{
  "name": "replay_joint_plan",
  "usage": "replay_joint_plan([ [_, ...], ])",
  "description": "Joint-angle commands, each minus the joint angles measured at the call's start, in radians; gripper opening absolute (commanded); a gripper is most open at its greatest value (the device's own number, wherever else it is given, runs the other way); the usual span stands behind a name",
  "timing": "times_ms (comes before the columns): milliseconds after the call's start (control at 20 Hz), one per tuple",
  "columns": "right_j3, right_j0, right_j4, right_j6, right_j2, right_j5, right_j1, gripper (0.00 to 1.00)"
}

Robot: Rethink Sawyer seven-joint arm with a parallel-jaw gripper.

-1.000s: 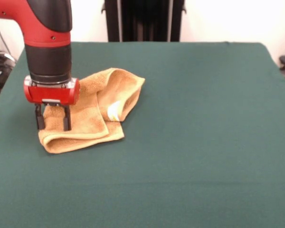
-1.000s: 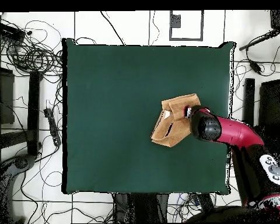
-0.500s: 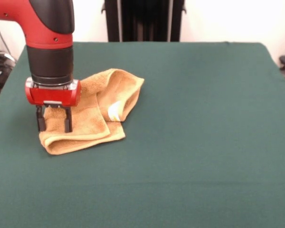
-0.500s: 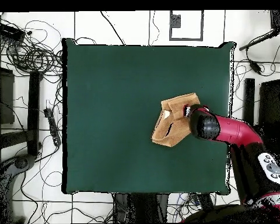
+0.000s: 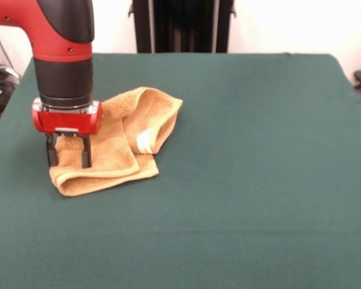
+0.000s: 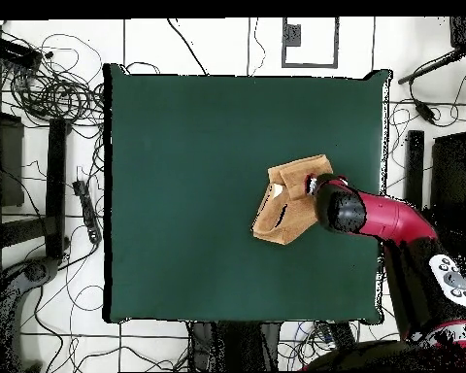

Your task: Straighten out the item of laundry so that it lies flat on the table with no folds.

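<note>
Looking down, I see my claw (image 5: 67, 158) open over the folded towel (image 5: 117, 144) on the green surface (image 5: 259, 168).

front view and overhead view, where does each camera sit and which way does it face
Front view: sits at a side of the table, with the robot off to its left, looking over the green cloth at the folded towel; the red and black arm comes down from above, its open end effector at the towel's corner.
Overhead view: sits above the table, looking straight down; the arm reaches in from the lower right, hiding the end effector.
Both show the towel, the table and the arm.
</note>
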Motion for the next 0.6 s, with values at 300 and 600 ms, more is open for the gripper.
replay_joint_plan([
  [300, 0.16, 0.112, 0.014, 0.062, 0.027, 0.116, -0.179, 1.0],
  [600, 0.267, 0.155, 0.066, 0.126, -0.008, 0.158, -0.311, 1.0],
])
